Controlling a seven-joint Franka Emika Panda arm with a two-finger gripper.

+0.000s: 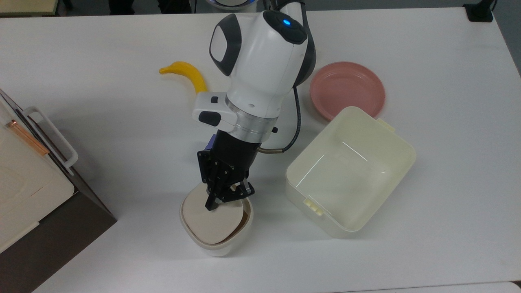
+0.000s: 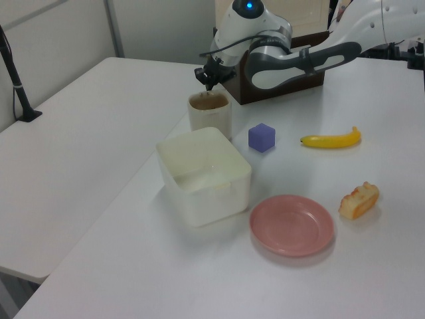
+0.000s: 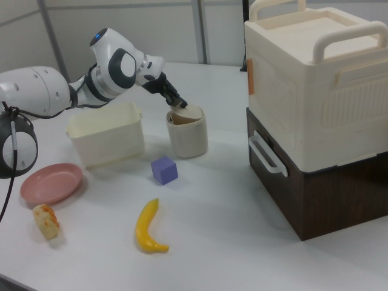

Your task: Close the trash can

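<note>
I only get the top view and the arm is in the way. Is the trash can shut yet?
Observer: Not yet. In the right view the lid sits tilted in the can, one edge raised above the rim, with the tool at that edge.
Operator: I see a bit of purple by the arm. What is it?
Observer: A purple cube, standing beside the can and apart from it.
Operator: Is anything else hiding?
Observer: Yes. In the left view a piece of bread lies near the pink plate.
</note>
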